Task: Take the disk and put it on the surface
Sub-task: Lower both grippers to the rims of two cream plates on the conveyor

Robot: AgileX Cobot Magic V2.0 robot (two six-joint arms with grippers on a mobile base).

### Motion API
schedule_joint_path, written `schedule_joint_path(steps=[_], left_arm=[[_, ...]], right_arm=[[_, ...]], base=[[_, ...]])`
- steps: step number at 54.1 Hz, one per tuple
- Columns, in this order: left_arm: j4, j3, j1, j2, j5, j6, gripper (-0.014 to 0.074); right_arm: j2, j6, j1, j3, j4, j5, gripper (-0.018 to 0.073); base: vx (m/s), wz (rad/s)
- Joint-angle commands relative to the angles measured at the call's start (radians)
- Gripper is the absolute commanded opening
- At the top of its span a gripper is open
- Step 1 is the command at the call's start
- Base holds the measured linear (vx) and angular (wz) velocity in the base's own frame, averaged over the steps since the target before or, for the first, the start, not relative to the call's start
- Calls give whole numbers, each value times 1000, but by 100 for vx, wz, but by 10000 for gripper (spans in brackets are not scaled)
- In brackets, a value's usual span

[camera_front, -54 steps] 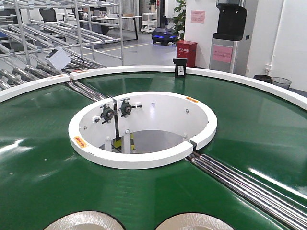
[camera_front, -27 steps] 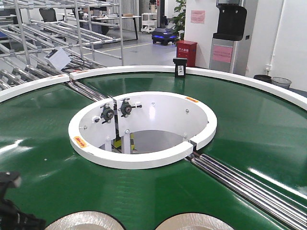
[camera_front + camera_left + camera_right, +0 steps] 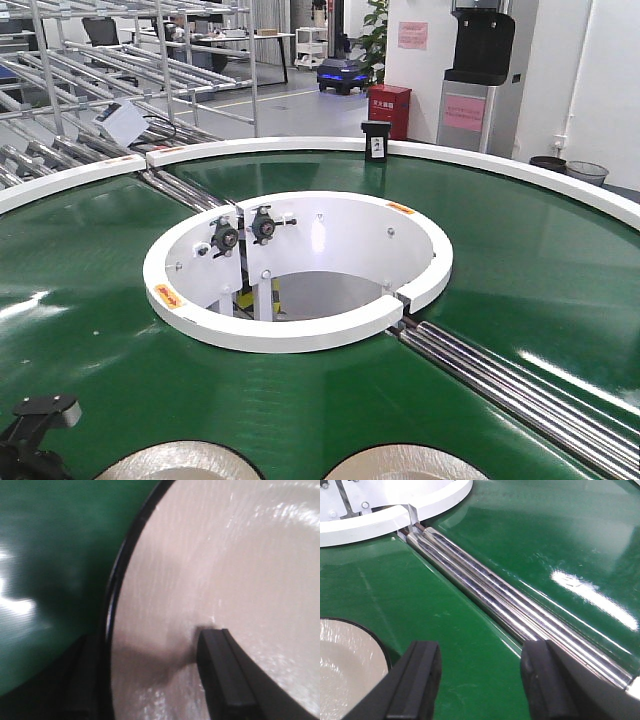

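Left hand (image 3: 150, 647) spread wide, one finger (image 3: 225, 675) over the pale disk (image 3: 235, 555), the other a dark blur just past its rim. Right hand (image 3: 480, 652) hangs released above the green belt (image 3: 520, 540), with a second disk (image 3: 342, 665) cut off to its left. Rim stickers (image 3: 165, 294) are too small to read.

A green ring-shaped conveyor belt (image 3: 520, 270) circles a white round inner rim (image 3: 300, 330). Shiny steel rollers (image 3: 490, 585) cross the belt
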Motion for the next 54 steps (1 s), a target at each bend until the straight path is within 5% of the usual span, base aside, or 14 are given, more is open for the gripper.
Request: schedule_joint_path(steps=[1,10,25,34,39,54], left_arm=[[-154,-7,-20,6,187,83,456],[-272,-9,-20,12,285,136,353],[-285,-21,-20,11,339,121,-10],[-299,-21,-16,-9,305,81,-7],[-299,-21,17,-37,251,-16,-5],[-301,-21,158,-176,175,-141,-4]], right_arm=[[-2,-8,-4,-31,-4,-71,436],[-2,-8,-4,-31,-4,-71,436],[-2,-7,-4,-31,-4,-72,436],[-2,0,-4,-30,40,-51,435],[4,1,-4,-34,111,-8,426],[201,0,-4,-249,181,383,396]], base=[[0,0],[0,0],[0,0],[0,0],[0,0],[0,0]])
